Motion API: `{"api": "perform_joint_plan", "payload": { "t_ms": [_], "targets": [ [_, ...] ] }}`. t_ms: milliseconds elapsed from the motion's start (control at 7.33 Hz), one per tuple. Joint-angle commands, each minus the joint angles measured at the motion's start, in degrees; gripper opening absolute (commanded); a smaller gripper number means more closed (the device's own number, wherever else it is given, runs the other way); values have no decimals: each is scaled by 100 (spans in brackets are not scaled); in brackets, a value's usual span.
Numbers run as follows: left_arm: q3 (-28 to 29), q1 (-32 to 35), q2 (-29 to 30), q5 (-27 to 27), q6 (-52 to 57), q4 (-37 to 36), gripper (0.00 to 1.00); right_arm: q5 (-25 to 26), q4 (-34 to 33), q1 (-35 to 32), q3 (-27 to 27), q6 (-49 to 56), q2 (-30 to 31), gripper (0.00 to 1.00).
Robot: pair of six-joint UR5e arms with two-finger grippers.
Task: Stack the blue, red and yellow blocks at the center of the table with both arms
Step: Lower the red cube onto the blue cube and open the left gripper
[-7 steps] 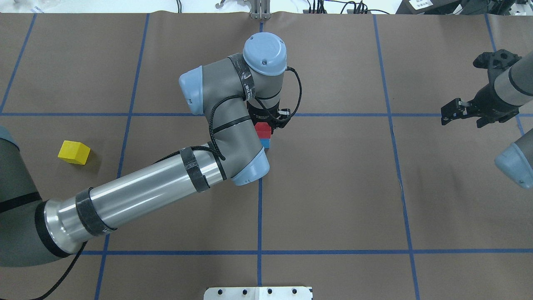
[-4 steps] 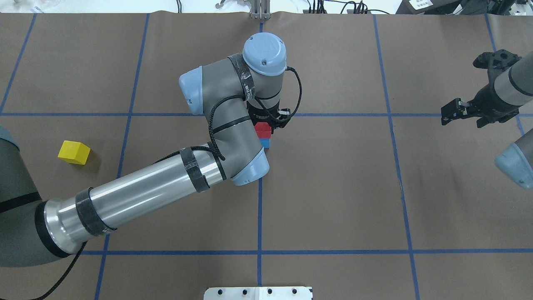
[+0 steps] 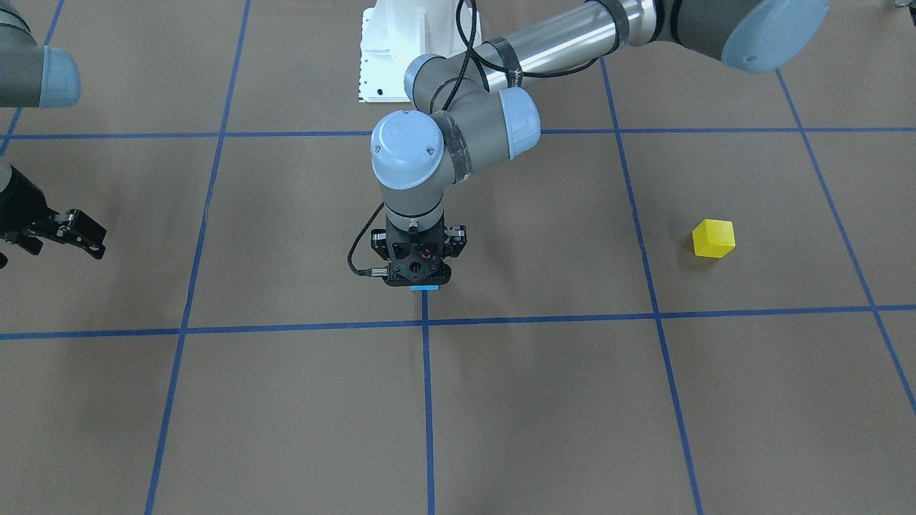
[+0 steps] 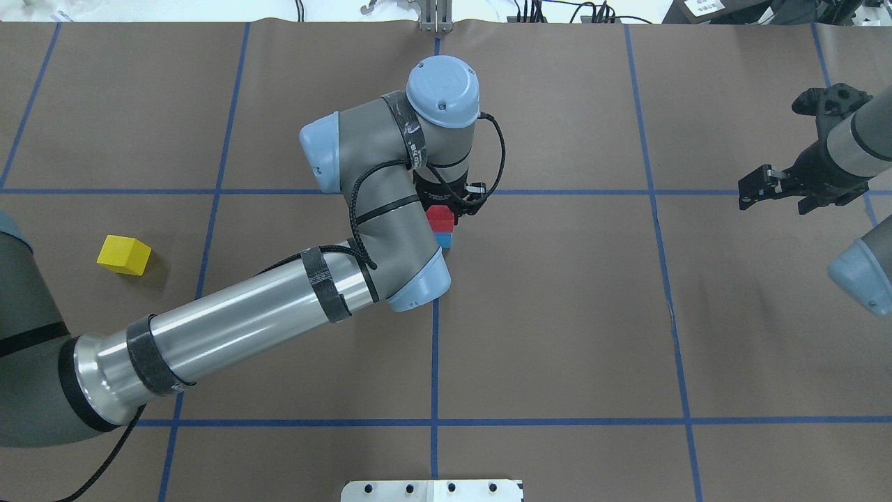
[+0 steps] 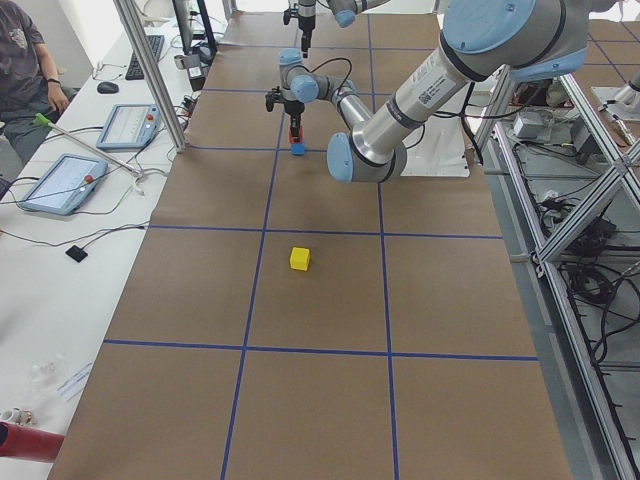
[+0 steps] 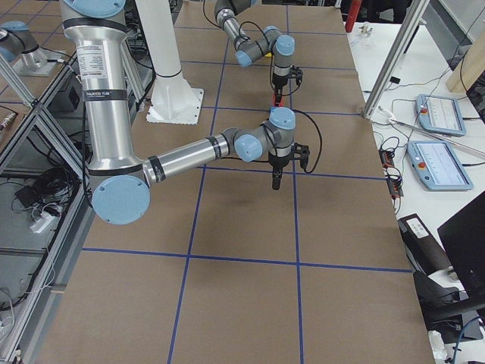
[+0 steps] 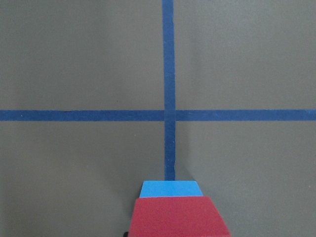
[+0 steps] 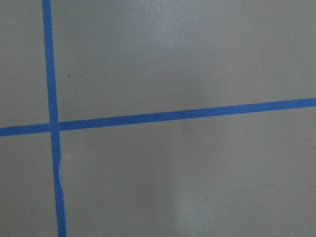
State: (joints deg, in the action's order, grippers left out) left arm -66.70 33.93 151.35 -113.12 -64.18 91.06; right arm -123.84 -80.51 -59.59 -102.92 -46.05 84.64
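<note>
Silver-and-grey, the left arm [image 4: 230, 328] reaches in from the near left corner, past the small yellow cube [image 4: 124, 255] (well apart from it), elbow folded, wrist vertical. Left gripper [image 4: 448, 209] clamps the red cube [image 4: 440, 217] atop the blue cube [image 4: 444, 240] at the middle of the brown table [image 4: 557, 314]. Right gripper [image 4: 749, 194] hangs far right, fingers' spacing unclear.

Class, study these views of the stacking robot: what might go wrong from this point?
The left hand is right over the red block atop the blue block; lifting off crookedly might drag red off. The yellow block lies far out on the robot's left, so carrying it back risks bumping the two-block stack.
</note>
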Motion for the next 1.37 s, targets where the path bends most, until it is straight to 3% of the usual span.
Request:
{"api": "perform_joint_plan", "payload": {
  "t_ms": [0,1092,1229],
  "targets": [
    [0,-9,0,0,-7,0,0,0,0,0,8,0,0,100],
    [-27,-9,-9,0,2,0,0,0,0,9,17,0,0,100],
    [-44,-9,-70,-9,19,0,42,0,0,9,17,0,0,100]
  ]
}}
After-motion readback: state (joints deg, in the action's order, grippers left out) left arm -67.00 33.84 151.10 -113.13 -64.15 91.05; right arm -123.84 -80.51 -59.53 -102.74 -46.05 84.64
